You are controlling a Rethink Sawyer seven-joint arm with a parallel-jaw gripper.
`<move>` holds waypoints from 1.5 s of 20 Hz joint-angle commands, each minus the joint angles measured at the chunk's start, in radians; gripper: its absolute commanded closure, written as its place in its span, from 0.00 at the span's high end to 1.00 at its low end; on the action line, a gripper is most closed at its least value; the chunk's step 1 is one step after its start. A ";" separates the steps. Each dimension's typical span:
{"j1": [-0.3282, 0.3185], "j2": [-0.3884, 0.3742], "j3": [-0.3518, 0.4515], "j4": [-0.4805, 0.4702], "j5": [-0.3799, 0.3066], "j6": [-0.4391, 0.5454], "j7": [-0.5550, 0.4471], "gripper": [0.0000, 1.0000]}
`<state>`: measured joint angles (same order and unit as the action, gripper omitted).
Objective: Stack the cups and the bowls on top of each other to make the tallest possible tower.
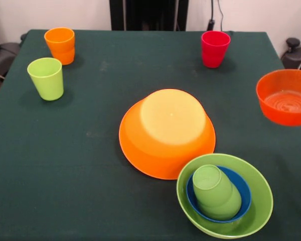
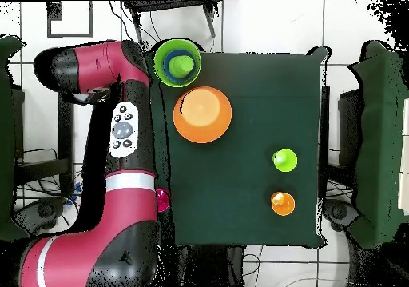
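One orange bowl [image 1: 166, 133] sits upturned mid-table as the tower's base (cups wait at the edges); jaws unseen, can't tell.

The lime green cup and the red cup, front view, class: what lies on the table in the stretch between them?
Nothing: in the front view only bare green tablecloth runs from the lime green cup to the red cup.

Red and black arm [image 2: 104, 164]

Glossy crimson shells, black joints, two silver bands, and a grey oval panel [image 2: 125, 129] with round buttons.
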<state>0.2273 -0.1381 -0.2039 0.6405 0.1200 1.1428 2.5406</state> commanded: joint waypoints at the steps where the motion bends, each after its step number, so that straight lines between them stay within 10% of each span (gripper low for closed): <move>1: -0.006 -0.074 0.077 0.105 -0.116 -0.068 -0.331 0.00; 9: -0.051 0.296 0.070 -0.517 -0.119 0.104 -0.303 0.00; 16: -0.077 0.426 -0.141 -0.668 0.038 0.049 -0.340 0.00; 21: -0.132 0.486 -0.521 -0.709 0.384 0.096 -0.405 0.00; 30: -0.270 0.516 -1.398 -0.682 1.250 0.043 -0.554 0.00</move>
<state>0.0158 0.3730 -1.0844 -0.0171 1.0139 1.1507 2.3800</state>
